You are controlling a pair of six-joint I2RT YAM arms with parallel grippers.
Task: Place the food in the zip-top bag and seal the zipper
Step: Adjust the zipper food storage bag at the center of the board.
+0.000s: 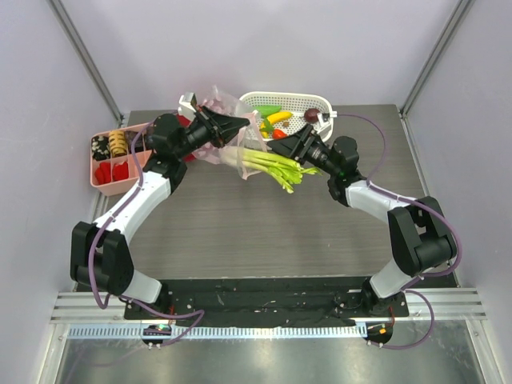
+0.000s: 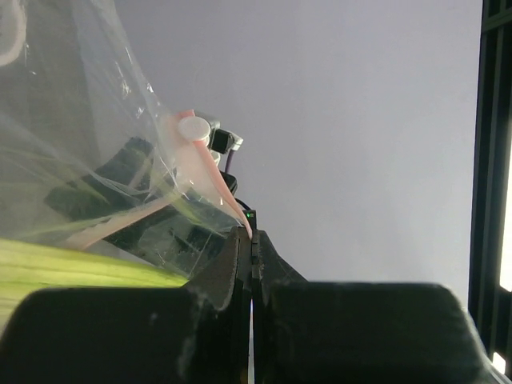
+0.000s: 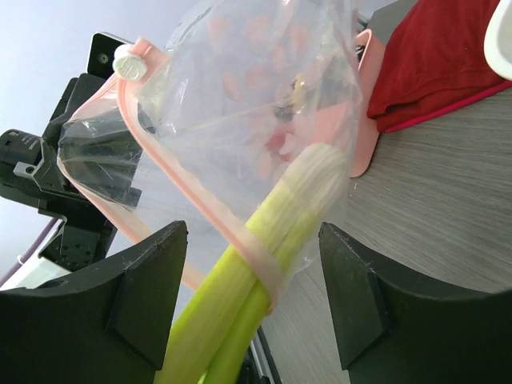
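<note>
The left gripper is pinching the bag's pink zipper with its jaws pressed tight together, holding the bag at the back left of the table, with its mouth facing the right arm. The slider is sitting at the upper end of the strip. The leek is lying partway in the mouth. Its white end is resting inside the clear plastic, and its green leaves are sticking out toward the right gripper, with one zipper strip crossing over the stalk. That gripper is standing wide, with one finger on each side of the green stalk and neither pad seeming to press on it. The rest of the food is lying in the white basket behind: the banana, the dark red piece, the pepper and a green piece. A pink tray is sitting at the table's left edge, and a red cloth is lying beyond the bag.
</note>
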